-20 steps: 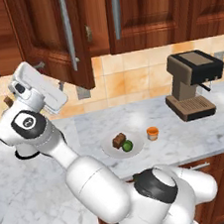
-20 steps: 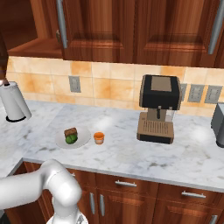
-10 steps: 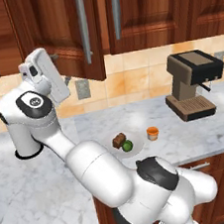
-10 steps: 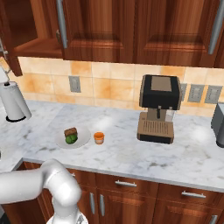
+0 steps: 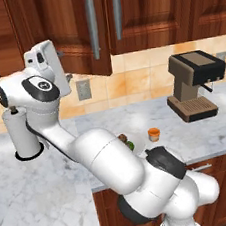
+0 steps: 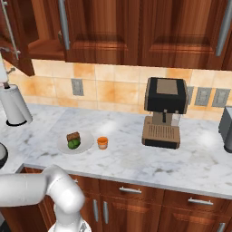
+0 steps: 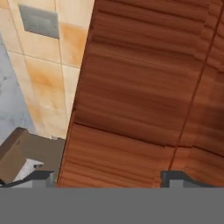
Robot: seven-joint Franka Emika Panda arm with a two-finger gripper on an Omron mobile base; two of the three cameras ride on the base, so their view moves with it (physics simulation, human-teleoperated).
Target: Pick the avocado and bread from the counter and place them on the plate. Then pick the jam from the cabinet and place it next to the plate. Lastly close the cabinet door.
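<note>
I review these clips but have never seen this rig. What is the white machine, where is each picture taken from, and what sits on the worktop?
It is a white robot arm on a driving base. Two cameras look over it from behind, left and right; the third sits on its hand, facing the cabinet door close up. On the counter, the plate holds the avocado and the bread; the jam stands beside it, near a coffee machine and a paper towel roll. The gripper is open, holding nothing.

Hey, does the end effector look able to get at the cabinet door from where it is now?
Probably yes. The end effector faces the cabinet door close up with nothing between, jaws apart. The door hangs ajar beside the hand.
</note>
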